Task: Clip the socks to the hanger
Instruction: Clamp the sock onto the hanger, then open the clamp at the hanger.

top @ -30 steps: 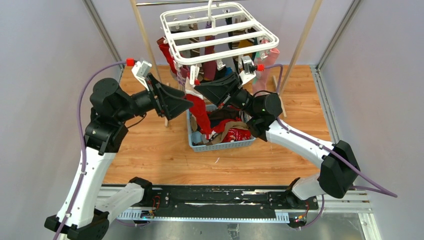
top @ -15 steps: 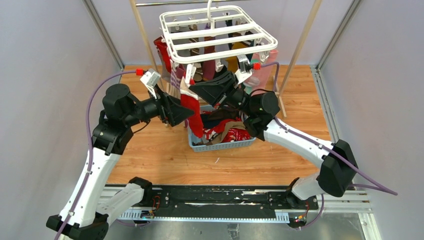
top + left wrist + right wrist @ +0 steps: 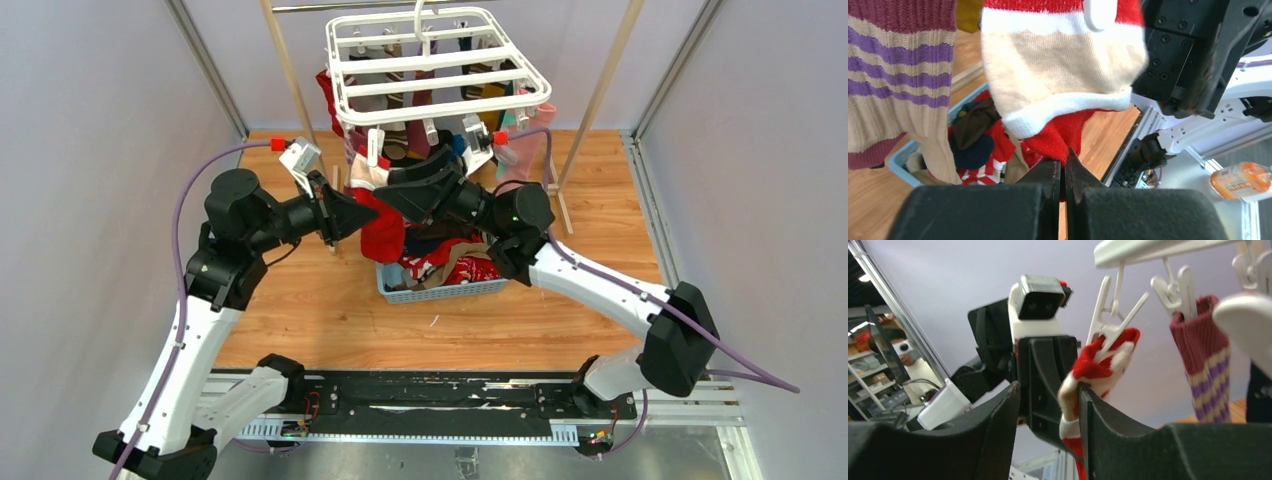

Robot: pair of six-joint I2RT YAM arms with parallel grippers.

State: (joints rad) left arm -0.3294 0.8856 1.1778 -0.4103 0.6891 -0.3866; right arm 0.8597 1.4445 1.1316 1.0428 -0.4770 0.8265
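The red sock (image 3: 1063,65) hangs under the white hanger (image 3: 435,65), over the blue basket (image 3: 440,292); a white clip (image 3: 1110,325) looks to be biting its top edge, next to a striped sock (image 3: 893,75) that hangs there too. The left gripper (image 3: 1064,175) is pinched tight on the sock's red middle; the right gripper (image 3: 1048,390) has its fingers wide apart, with the sock just beside one finger and nothing held. The sock is soft, light and floppy; it will fold and droop, and it will not break; a hard tug could pull it out of the clip. The best spot to hold looks like the thick top edge near the clip, pinching both layers; the red middle only needs a light hold.
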